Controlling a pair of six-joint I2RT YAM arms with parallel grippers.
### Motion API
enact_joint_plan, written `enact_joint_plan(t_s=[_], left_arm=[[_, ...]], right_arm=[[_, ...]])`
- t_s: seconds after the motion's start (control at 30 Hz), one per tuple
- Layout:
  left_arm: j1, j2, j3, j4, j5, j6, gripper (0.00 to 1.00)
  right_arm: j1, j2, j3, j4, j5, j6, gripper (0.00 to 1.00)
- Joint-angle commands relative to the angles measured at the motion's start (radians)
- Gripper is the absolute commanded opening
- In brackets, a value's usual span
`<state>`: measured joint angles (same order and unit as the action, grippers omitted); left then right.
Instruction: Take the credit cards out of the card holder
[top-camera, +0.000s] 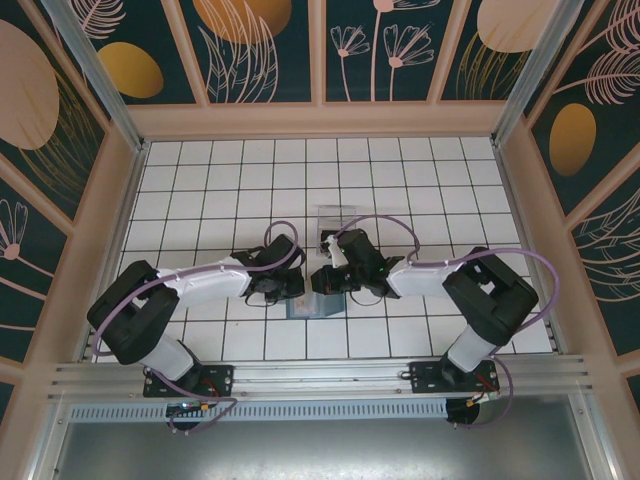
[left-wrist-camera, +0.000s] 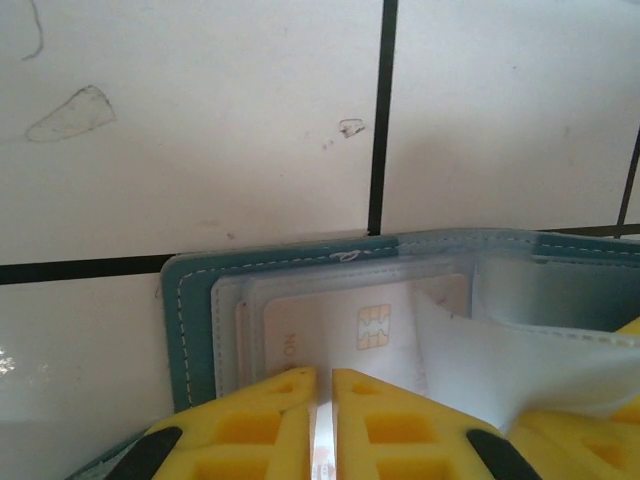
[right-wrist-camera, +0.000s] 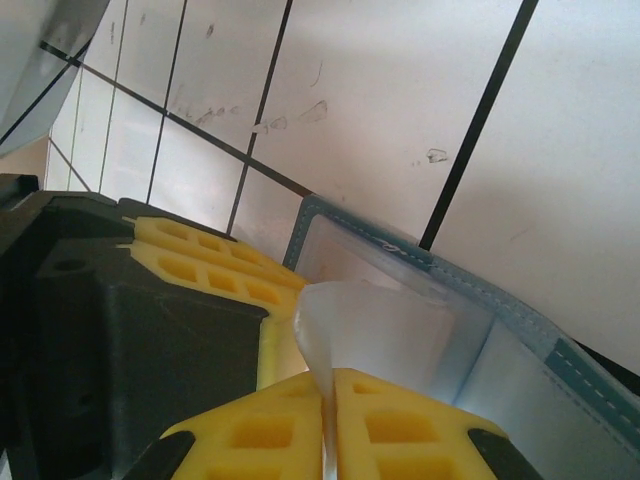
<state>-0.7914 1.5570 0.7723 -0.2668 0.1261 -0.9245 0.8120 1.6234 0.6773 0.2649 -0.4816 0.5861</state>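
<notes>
The teal-blue card holder (left-wrist-camera: 190, 330) lies open on the white tiles, its clear inner pockets facing up; from above a corner of the holder (top-camera: 303, 308) peeks out under both grippers. A pale credit card (left-wrist-camera: 345, 320) with a gold chip sits in the pocket. My left gripper (left-wrist-camera: 323, 375) is nearly shut over this card. My right gripper (right-wrist-camera: 328, 378) is shut on a translucent pocket flap (right-wrist-camera: 385, 330) of the card holder (right-wrist-camera: 560, 355), lifting it. The left gripper (top-camera: 290, 285) and right gripper (top-camera: 325, 280) are close together. The dark card is hidden.
A clear plastic slotted stand (top-camera: 330, 222) stands just behind the grippers. The left gripper's black body and yellow fingers (right-wrist-camera: 200, 260) crowd the right wrist view's left side. Wooden walls ring the tiled floor (top-camera: 200, 180).
</notes>
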Motion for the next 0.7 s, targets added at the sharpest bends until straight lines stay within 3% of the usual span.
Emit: enact_joint_plan(t_s=[0.0,0.1,0.27,0.67], left_arm=[[-0.004,0.021,0.029,-0.048,-0.005,0.021,0.14],[-0.008,0.024,0.047,-0.047,0.011,0.032,0.14],[-0.025,0.051,0.083,-0.063,0.028,0.047,0.15],[-0.074,0.147,0.195,-0.062,0.054,0.059,0.16]], right_arm=[[-0.008,-0.042,-0.016,0.039,-0.028,0.009,0.12],[-0.010,-0.061,-0.016,0.022,-0.013,0.007,0.16],[-0.019,-0.130,-0.015,-0.042,0.052,-0.004,0.30],[-0.119,-0.396,-0.057,-0.229,0.252,-0.040,0.37]])
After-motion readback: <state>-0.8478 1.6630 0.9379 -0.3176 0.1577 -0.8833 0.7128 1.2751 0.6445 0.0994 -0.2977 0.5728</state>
